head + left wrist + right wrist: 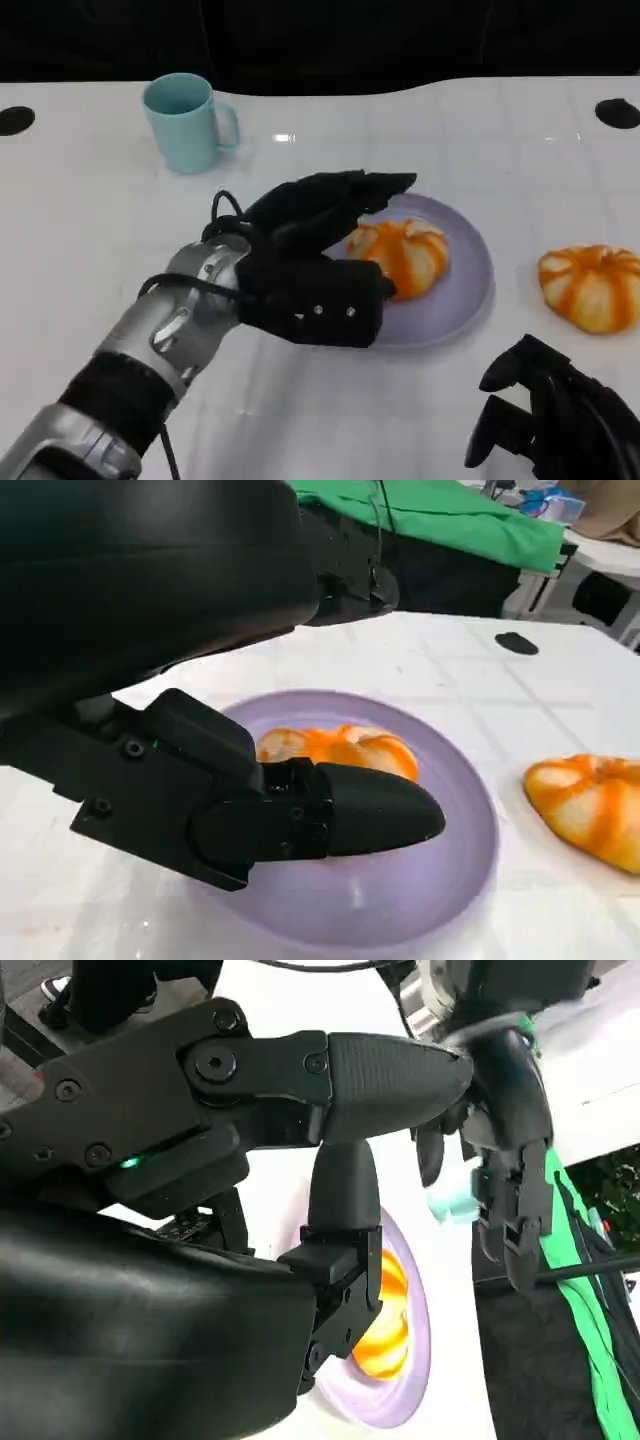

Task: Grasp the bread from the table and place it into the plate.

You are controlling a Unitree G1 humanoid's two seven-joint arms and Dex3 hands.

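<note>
An orange-and-white striped bread [405,255] lies on the lilac plate [450,300] at the table's middle. My left hand [310,260] hovers over the plate's left side with its fingers stretched out above the rim and its thumb close beside the bread, gripping nothing. In the left wrist view the thumb [370,815] lies in front of the bread [340,748] on the plate [400,900]. A second, similar bread [592,287] sits on the table right of the plate. My right hand [560,415] hovers at the front right, fingers apart and holding nothing.
A light blue mug [185,122] stands at the back left. Two black round holes [15,120] [617,112] mark the table's far corners. The table's back edge runs along a dark backdrop.
</note>
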